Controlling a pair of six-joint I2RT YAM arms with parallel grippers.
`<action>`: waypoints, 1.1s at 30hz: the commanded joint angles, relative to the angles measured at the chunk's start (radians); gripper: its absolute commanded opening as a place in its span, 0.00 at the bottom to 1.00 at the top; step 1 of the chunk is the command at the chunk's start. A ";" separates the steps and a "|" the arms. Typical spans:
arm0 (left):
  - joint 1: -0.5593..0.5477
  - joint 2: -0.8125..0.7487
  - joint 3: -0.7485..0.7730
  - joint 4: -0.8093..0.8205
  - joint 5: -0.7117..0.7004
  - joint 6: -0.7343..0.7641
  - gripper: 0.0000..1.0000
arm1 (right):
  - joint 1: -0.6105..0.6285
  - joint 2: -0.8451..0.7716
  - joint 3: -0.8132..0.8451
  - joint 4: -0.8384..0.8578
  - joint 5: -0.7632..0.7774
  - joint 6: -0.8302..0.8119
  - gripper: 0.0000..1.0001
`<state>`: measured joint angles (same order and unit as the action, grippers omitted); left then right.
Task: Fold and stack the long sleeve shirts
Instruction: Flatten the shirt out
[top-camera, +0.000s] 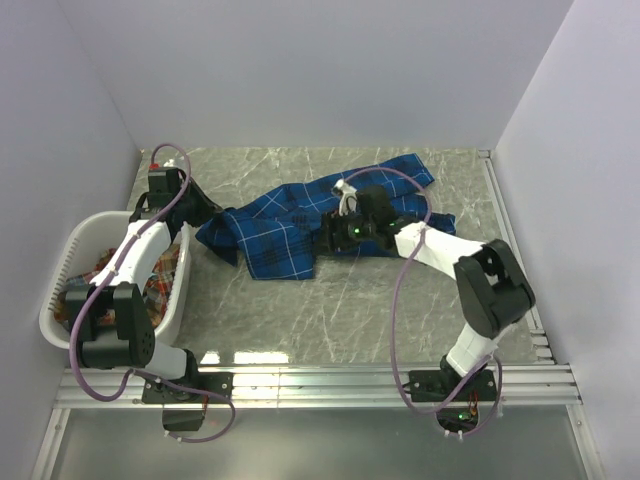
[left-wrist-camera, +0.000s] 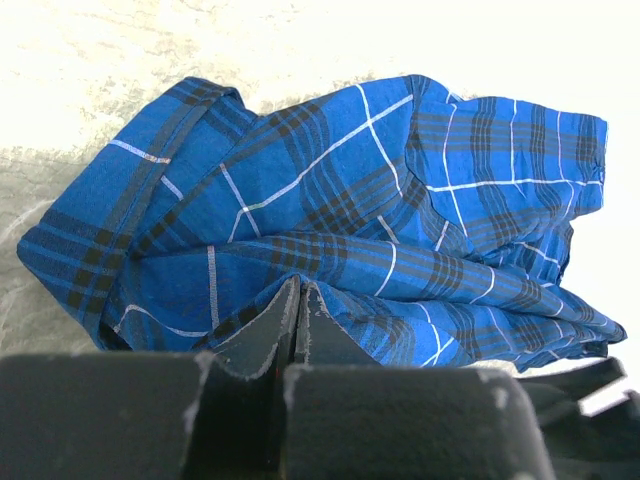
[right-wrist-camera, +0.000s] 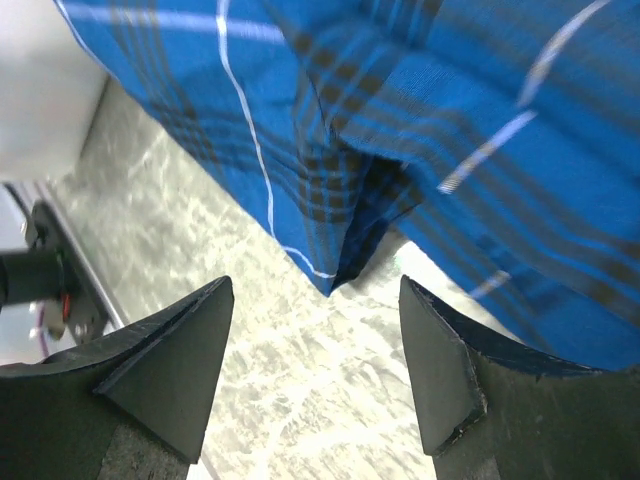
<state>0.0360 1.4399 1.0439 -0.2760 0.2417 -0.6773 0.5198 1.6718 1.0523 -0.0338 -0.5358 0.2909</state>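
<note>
A royal blue plaid long sleeve shirt (top-camera: 290, 225) lies crumpled across the back middle of the marble table. My left gripper (top-camera: 205, 213) is at the shirt's left edge. In the left wrist view its fingers (left-wrist-camera: 298, 300) are pressed together, with the blue cloth (left-wrist-camera: 380, 200) tented up at their tips. My right gripper (top-camera: 328, 235) sits over the shirt's right half. Its jaws stand wide apart (right-wrist-camera: 315, 370), a corner of the blue shirt (right-wrist-camera: 345, 270) just beyond them and bare marble between. A red-orange plaid shirt (top-camera: 160, 275) lies in the basket.
A white plastic laundry basket (top-camera: 60, 290) stands at the table's left edge beside the left arm. White walls close in the back and both sides. An aluminium rail (top-camera: 330, 375) runs along the near edge by the arm bases.
</note>
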 joint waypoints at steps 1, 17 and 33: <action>-0.001 -0.003 0.044 0.006 0.010 -0.013 0.01 | 0.023 0.026 0.025 0.083 -0.113 -0.015 0.74; -0.001 0.002 0.033 0.011 0.016 -0.015 0.00 | 0.112 0.267 0.152 0.008 -0.228 -0.042 0.65; -0.001 0.008 0.079 0.026 -0.015 0.012 0.01 | 0.106 0.124 0.523 -0.466 -0.354 0.065 0.00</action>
<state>0.0360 1.4429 1.0588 -0.2779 0.2375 -0.6743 0.6258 1.8774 1.4384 -0.3294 -0.8215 0.3088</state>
